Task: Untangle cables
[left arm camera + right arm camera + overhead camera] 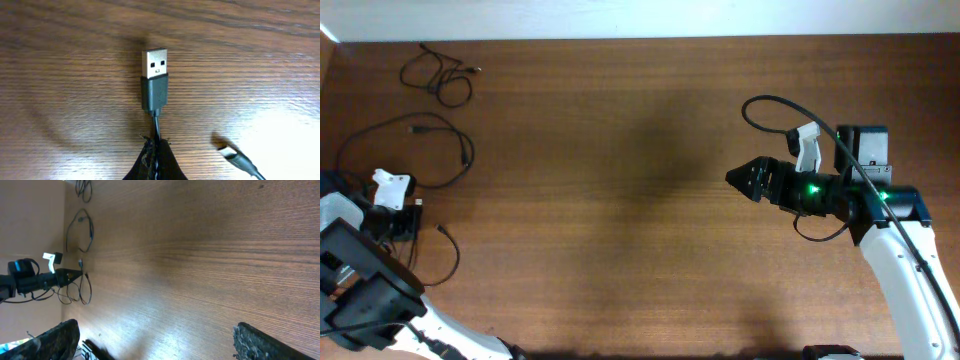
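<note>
Only the left wrist view resolves the USB plug (154, 80) of a cable (157, 124) pinched in the left hand (156, 152); the right hand (155, 335) gapes wide, empty.

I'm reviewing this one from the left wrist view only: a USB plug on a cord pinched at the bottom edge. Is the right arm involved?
Observer: No. The right gripper is open and empty, far across the table.
Operator: Any other cables out there?
Observer: Two more: a large loop beyond the left gripper, and a small bundle near the far left corner.
Operator: Are they tangled together?
Observer: Overhead, they lie apart from each other and from the held cable.
</note>
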Controlling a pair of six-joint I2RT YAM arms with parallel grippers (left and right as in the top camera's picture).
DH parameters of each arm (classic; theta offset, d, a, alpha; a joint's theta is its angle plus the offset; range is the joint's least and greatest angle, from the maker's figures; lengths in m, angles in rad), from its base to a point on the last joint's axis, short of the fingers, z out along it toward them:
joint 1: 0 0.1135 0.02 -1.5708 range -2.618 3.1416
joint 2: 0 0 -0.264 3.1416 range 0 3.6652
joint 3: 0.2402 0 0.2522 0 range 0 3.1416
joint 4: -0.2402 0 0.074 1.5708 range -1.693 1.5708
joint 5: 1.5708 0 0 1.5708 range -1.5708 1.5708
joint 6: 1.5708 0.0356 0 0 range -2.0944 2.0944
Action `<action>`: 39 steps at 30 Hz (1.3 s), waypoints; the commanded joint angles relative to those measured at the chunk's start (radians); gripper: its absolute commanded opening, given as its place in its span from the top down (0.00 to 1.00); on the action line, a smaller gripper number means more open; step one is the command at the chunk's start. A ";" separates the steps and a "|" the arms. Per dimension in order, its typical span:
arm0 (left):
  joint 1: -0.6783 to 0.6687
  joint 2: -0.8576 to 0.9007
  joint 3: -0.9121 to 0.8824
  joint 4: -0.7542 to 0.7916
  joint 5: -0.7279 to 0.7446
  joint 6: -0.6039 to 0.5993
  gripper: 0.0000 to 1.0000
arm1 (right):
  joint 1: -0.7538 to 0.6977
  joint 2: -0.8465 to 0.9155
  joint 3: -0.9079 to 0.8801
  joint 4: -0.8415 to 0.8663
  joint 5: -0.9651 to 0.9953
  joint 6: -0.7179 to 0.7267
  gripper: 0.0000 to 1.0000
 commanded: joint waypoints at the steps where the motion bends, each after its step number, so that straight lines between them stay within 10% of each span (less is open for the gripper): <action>1: -0.010 0.028 -0.034 -0.047 0.041 0.140 1.00 | 0.008 0.002 0.006 0.000 0.006 -0.014 0.01; 21: -0.010 0.028 -0.073 -0.154 0.076 0.360 1.00 | 0.008 0.051 0.006 0.008 0.021 -0.014 0.01; 22: -0.010 0.028 -0.073 -0.153 0.075 0.359 0.92 | 0.008 0.056 0.006 0.009 0.020 -0.014 0.01; 23: -0.010 0.028 -0.073 -0.150 0.071 0.359 0.12 | 0.007 0.058 0.006 0.012 0.020 -0.014 0.01; 24: -0.010 0.028 -0.073 -0.146 0.071 0.359 0.01 | 0.007 0.057 0.006 0.016 0.020 -0.014 0.01; 39: -0.010 -0.106 -0.002 -0.191 0.184 0.359 0.01 | 0.007 0.055 0.006 0.042 -0.002 0.001 0.01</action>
